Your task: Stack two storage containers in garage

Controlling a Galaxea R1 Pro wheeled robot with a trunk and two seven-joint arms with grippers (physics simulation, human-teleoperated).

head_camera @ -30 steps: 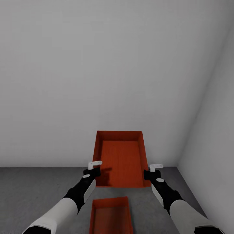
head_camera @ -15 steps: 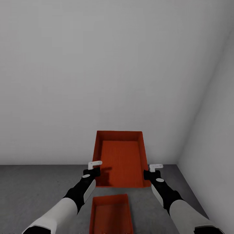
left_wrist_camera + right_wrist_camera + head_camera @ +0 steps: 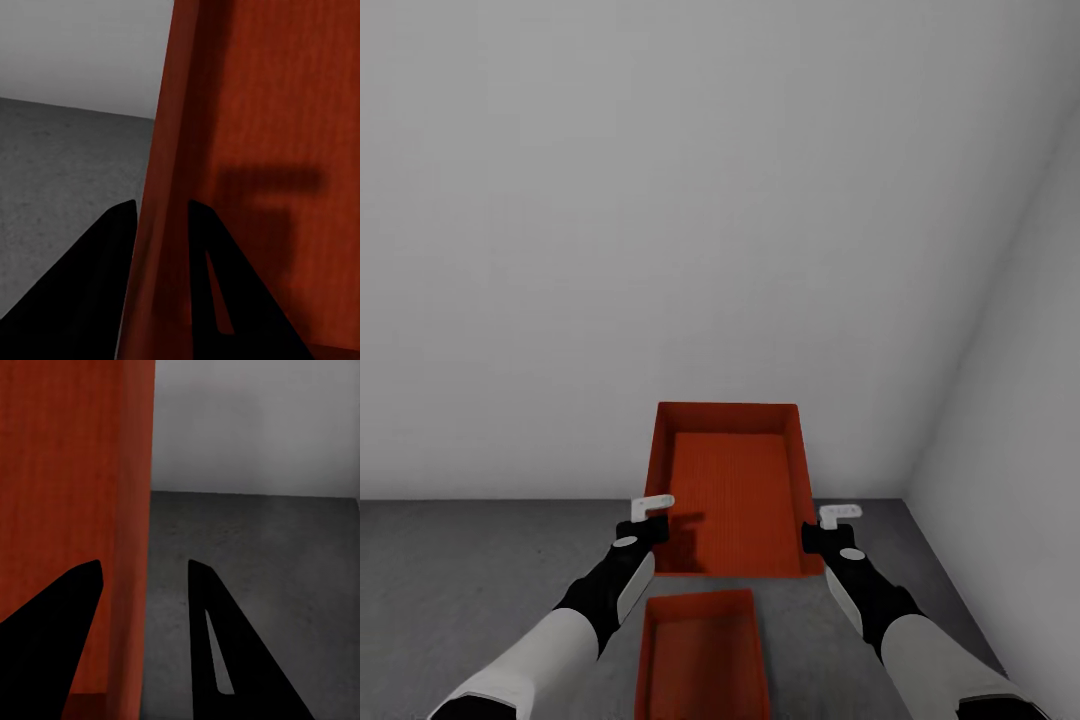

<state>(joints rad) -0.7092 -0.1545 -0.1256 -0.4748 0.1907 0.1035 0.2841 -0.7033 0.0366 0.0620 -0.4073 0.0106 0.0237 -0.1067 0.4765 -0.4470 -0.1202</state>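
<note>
In garage — one container [image 3: 703,655] down on floor [image 3: 470,570]. I hold second container [image 3: 732,490] aloft, left gripper [image 3: 652,507] and right gripper [image 3: 840,514] each astride side wall. Remaining — lower, stack.

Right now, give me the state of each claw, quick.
Left claw: shut on the left wall of the raised container.
Right claw: straddles its right wall, with a visible gap; grip cannot be told.

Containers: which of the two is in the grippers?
The upper storage container, with each side wall between the fingers of the left gripper and right gripper. The lower container sits on the concrete floor, untouched.
</note>
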